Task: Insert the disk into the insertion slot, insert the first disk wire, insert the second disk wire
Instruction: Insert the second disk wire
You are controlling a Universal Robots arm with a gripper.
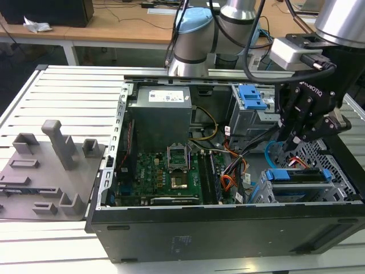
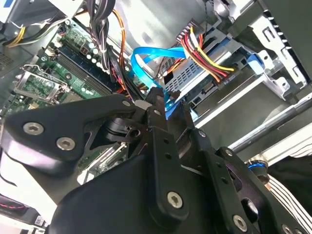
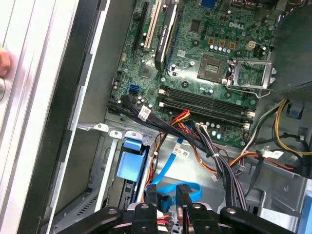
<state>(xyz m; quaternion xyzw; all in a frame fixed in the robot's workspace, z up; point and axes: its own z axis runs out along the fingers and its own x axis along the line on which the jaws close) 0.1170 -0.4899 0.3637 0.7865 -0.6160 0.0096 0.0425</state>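
Open black computer case (image 1: 228, 231) on the slatted desk (image 1: 68, 85), green motherboard (image 1: 165, 171) inside. At the exterior view's right, grey perforated insertion slot (image 1: 316, 153) with the disk (image 1: 299, 174) seated in it, bright blue carrier showing. Just above, gripper (image 1: 294, 144) part open, at the second disk wire (image 2: 146, 52): thin, flat, light blue, looped.

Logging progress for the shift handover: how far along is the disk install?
Done: the disk sits in the drive cage, the coloured wire bundle apparently plugged into it. In hand: nothing yet; the open gripper is at the light-blue cable beside the disk. Left: its plug looks unseated.
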